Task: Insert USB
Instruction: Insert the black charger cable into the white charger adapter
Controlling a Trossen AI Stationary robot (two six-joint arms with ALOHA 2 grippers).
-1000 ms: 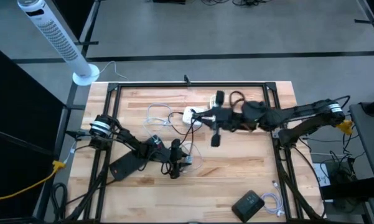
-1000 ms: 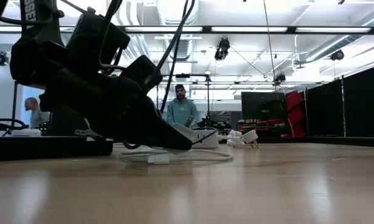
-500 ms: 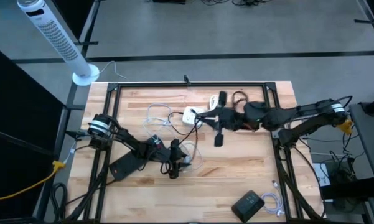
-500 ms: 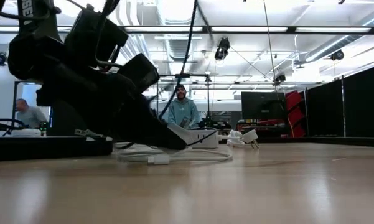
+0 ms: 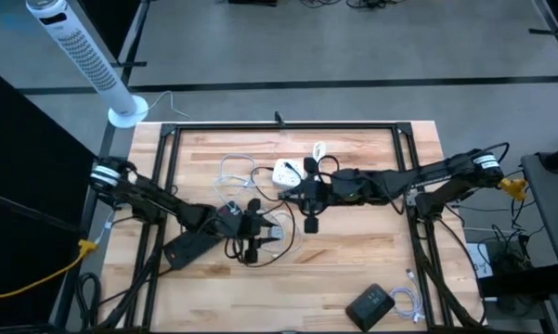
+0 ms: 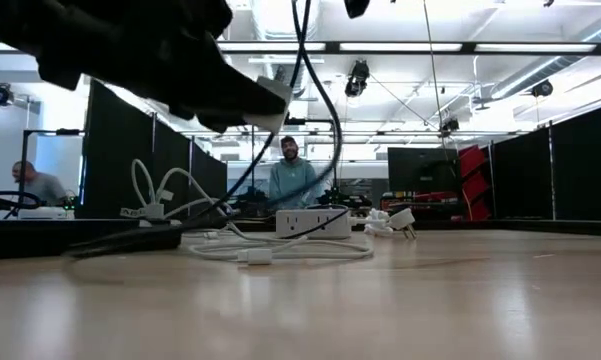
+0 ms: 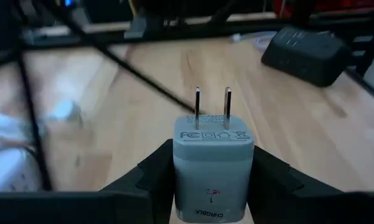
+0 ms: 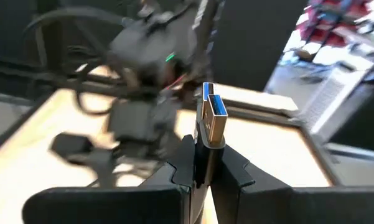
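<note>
Right wrist view shows the right gripper (image 8: 202, 163) clenched on a USB plug (image 8: 212, 118), whose metal end with the blue tongue sticks out past the fingers (image 8: 185, 163). Left wrist view shows the left gripper (image 7: 213, 180) grasping a grey charger block (image 7: 213, 171) by its sides, the two flat prongs pointing away from the wrist.

From above, both grippers are over the middle of the wooden table (image 5: 371, 264), the left one (image 5: 253, 230) nearer and more to the left, the right one (image 5: 309, 199) farther and to the right. They are near each other but apart. A white power strip (image 5: 285, 173) lies just beyond the right gripper, with loose white cables (image 5: 232, 176) to its left, and a dark box (image 5: 370, 302) sits at the near right edge.

In my judgement the task is about half done: both parts are picked up and held in the air, but the plug is not yet in the charger. The port of the charger is not visible, so the alignment I cannot judge. What is left is to bring the two together and push the plug in.
</note>
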